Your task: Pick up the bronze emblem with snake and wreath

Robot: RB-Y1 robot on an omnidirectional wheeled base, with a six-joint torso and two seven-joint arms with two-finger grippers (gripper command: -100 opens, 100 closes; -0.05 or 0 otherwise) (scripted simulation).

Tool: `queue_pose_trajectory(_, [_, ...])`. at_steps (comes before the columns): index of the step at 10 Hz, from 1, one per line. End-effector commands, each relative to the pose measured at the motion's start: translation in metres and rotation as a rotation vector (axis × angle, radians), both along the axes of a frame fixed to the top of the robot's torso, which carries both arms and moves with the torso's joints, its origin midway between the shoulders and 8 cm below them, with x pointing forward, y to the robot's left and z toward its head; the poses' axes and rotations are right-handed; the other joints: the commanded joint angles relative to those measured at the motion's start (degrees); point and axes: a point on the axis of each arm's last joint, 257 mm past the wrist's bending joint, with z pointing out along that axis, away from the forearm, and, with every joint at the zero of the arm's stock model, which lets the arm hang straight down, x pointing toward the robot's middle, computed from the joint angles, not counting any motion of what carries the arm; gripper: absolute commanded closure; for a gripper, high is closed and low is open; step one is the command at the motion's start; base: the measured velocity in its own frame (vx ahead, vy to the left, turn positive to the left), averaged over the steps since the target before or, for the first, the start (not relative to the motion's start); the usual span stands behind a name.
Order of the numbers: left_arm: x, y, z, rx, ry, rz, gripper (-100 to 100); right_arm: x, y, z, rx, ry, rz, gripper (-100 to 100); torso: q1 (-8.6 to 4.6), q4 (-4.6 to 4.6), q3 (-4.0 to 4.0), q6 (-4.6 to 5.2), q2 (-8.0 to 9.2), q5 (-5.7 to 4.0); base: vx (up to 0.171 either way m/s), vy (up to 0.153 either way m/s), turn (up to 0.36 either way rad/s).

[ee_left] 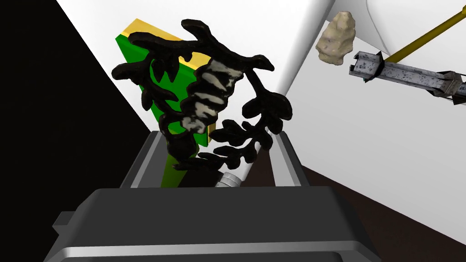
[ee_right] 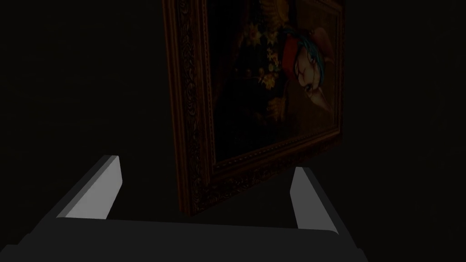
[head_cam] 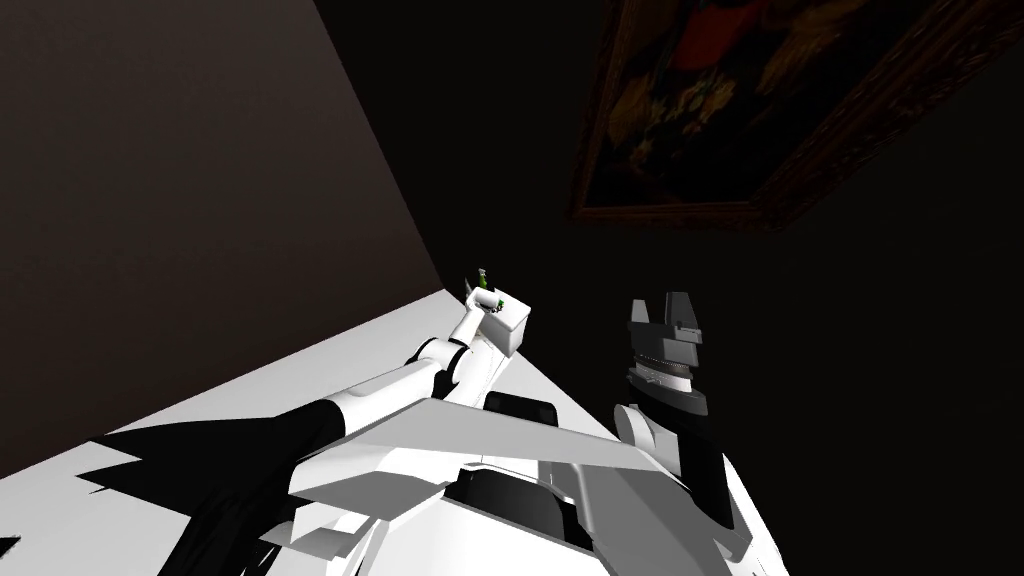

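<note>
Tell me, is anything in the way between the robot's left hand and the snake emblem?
Nothing visible is. The dark emblem already sits inside the left gripper, whose fingers seem to press its sides. A green and yellow block stands just behind it, and a pale stone lies off to one side.

A pale stone (ee_left: 336, 37) lies near a grey speckled bar (ee_left: 405, 75).

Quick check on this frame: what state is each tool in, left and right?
Left tool: closed on the dark emblem.
Right tool: open, holding nothing.
</note>
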Motion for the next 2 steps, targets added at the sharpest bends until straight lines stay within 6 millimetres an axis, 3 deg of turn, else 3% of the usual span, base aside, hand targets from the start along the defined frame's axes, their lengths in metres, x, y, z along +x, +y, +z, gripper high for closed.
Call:
queue_pose_trajectory(1, [0.0, 0.0, 0.0, 0.0, 0.0, 0.0, 100, 0.0, 0.0, 0.0, 0.0, 0.0, 0.0, 0, 0.0, 0.0, 0.0, 0.0, 0.0, 0.0, 0.007, -0.007, -0.003])
queue_pose_trajectory(2, [-0.0002, -0.0004, 0.0005, 0.0, 0.0, -0.002, 0, 0.0, 0.0, 0.0, 0.0, 0.0, 0.0, 0, 0.05, 0.0, 0.01, -0.01, 0.03, 0.01, 0.0, 0.0, 0.0])
